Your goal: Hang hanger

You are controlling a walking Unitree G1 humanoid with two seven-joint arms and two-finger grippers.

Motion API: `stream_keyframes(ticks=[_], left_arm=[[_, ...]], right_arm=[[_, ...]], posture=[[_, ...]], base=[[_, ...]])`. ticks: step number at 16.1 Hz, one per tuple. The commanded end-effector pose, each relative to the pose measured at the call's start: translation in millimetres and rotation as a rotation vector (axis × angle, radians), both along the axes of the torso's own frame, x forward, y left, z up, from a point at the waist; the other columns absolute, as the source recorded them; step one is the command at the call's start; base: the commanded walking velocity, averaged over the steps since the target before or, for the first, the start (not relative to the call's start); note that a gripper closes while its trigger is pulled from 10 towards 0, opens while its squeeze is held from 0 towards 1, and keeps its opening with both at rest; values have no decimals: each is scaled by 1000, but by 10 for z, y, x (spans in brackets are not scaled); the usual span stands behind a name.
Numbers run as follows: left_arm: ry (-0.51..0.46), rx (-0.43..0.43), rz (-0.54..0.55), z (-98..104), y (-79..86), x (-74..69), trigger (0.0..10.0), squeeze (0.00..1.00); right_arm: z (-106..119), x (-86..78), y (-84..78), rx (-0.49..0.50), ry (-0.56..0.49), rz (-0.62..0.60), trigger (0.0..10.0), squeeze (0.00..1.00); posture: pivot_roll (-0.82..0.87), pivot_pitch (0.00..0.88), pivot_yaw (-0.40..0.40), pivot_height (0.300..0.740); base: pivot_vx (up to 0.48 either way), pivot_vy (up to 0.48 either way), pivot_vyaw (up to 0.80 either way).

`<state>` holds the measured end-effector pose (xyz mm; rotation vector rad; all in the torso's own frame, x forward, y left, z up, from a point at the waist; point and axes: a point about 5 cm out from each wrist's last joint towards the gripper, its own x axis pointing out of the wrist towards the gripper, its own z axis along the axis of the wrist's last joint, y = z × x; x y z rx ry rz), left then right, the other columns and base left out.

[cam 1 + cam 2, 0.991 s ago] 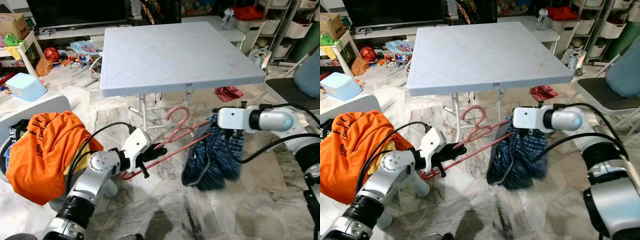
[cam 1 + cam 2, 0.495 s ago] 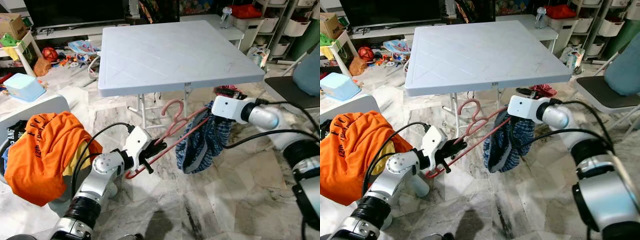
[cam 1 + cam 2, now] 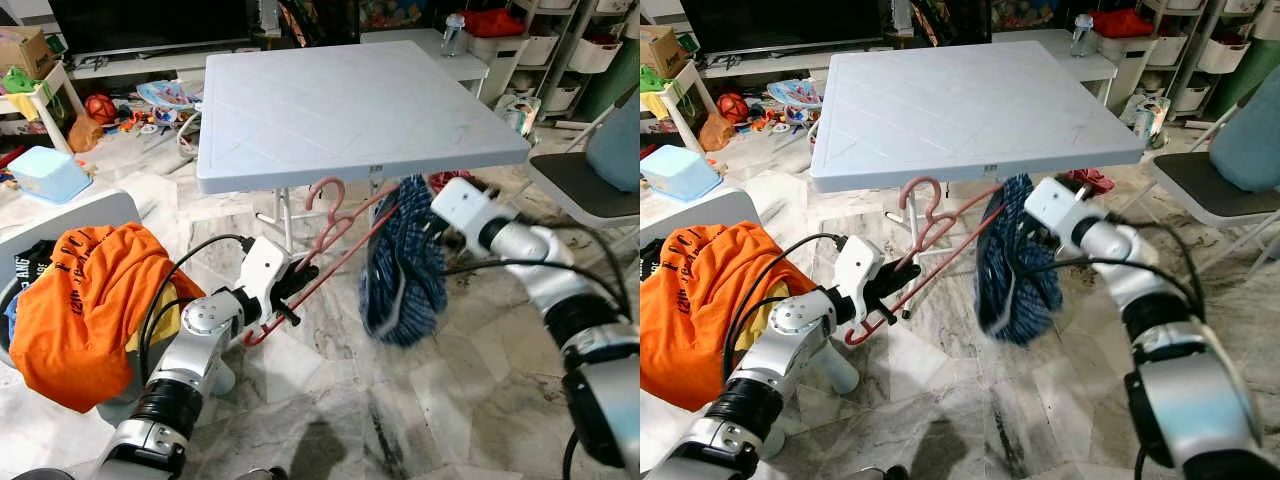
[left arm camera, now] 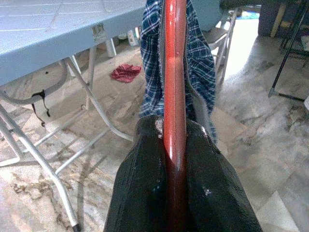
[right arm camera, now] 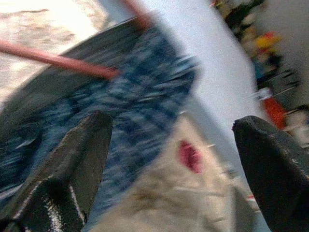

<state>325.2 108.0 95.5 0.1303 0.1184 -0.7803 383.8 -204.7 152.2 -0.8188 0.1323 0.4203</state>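
Since a second ago the hanger (image 3: 330, 240) has tilted steeper and risen: its hook now sits just under the table (image 3: 350, 100) front edge, centre of the head views, where before it hung lower over the floor. Shirt (image 3: 402, 262) has swung up with it and now hangs nearly vertical from the hanger's upper end, blurred at the bottom hem.

Left gripper (image 3: 293, 287), centre-left of the left eye view, is clamped on the hanger's lower end; the left wrist view shows both black fingers (image 4: 145, 188) pressed against the red bar, no gap. The bar runs up and right from there toward the table edge.

Right gripper (image 5: 164, 159): wrist view shows its two fingers spread wide apart with nothing between them, blue plaid cloth and a stretch of red bar lying beyond the tips. View is motion-blurred. In the head views the right arm (image 3: 500, 235) reaches in from the right, its white wrist just beside the shirt's upper part, below the table's front right corner. Whether it touches the cloth I cannot tell.

Orange cloth (image 3: 80, 300) is heaped at lower left. Red rag (image 4: 124, 72) lies on the floor under the table. Blue box (image 3: 42, 172) sits at far left. Floor (image 3: 450, 400) is marbled tile.
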Motion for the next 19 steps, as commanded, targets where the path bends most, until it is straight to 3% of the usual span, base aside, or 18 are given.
stream_keyframes(ticks=[1,5,10,12,14,16,17,18,19], left_arm=[[-25,-20,17,81,1,47,0,0],[-73,-53,-32,248,-105,71,0,0],[-106,-74,-110,415,-175,56,0,0],[-108,-77,-142,468,-182,31,0,0],[-114,-91,-165,522,-199,0,0,0],[-118,-108,-199,574,-222,-68,0,0],[-117,-110,-211,582,-223,-96,0,0],[-116,-105,-220,585,-220,-114,0,0],[-112,-106,-227,592,-214,-130,0,0]], right_arm=[[-68,-21,-29,37,42,-21,10000,1000],[-336,-98,91,150,164,-38,10000,1000],[-416,-75,263,272,157,-139,10000,996],[-410,-52,318,312,137,-186,10000,0],[-358,-17,299,338,104,-243,10000,0],[-285,9,154,295,33,-329,10000,0],[-256,15,109,302,9,-354,3098,0],[-241,19,89,314,-3,-369,0,0],[-233,21,79,321,-10,-379,0,0]], posture=[[-132,0,19,740],[-101,0,2,740],[-54,0,1,740],[-51,0,3,740],[-49,0,5,740],[-48,0,5,740],[-48,0,5,740],[-49,0,5,740],[-49,0,5,740]], base=[[0,0,0],[0,0,0],[0,0,0],[0,0,0],[0,0,0],[0,0,0],[0,0,0],[0,0,0],[0,0,0]])
